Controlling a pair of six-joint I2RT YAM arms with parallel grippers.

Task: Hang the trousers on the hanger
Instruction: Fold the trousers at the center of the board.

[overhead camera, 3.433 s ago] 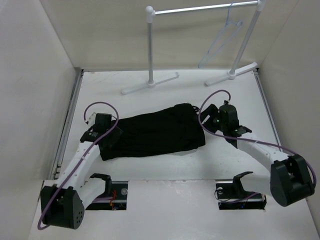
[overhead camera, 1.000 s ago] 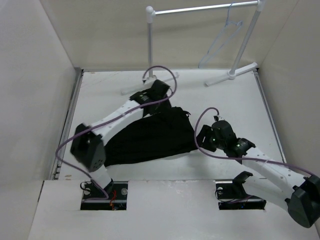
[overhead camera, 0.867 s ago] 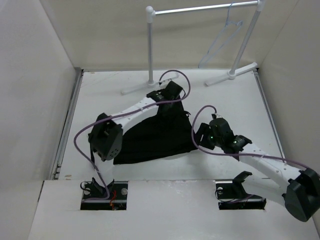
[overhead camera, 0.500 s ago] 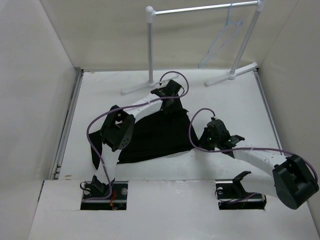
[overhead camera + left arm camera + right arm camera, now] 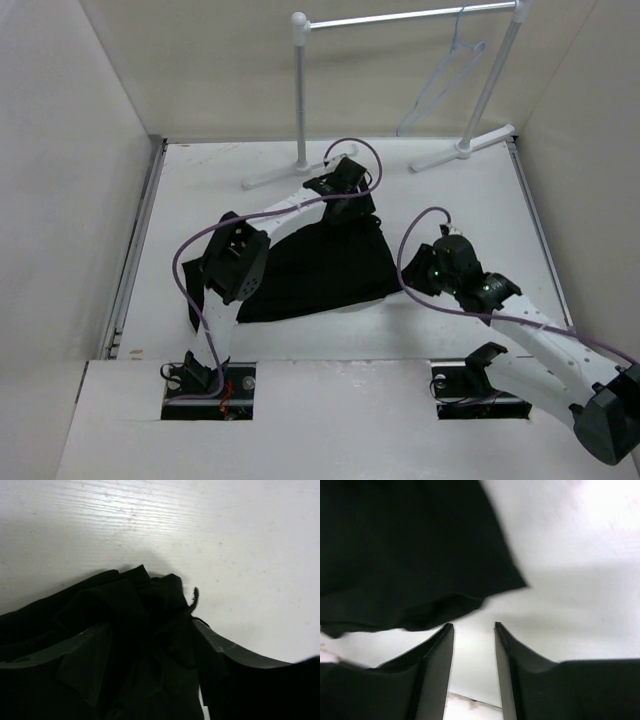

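Observation:
The black trousers (image 5: 315, 270) lie spread lengthwise across the middle of the table, with a peak at their far edge. My left gripper (image 5: 347, 207) sits on that peak. In the left wrist view its fingers (image 5: 235, 652) stand wide apart and open, with a bunch of the trousers (image 5: 125, 605) between and over them. My right gripper (image 5: 418, 275) is open just right of the cloth's near right corner. It holds nothing, and the trousers' edge (image 5: 410, 550) lies ahead of its tips (image 5: 473, 625). The pale-blue hanger (image 5: 447, 80) hangs on the rack at the back right.
A white garment rack (image 5: 300, 90) stands at the back with two posts and feet on the table. Walls close in on the left, right and back. Purple cables loop over both arms.
My left arm swung from the trousers' left end across to their far right end. The right gripper backed off slightly toward the near side.

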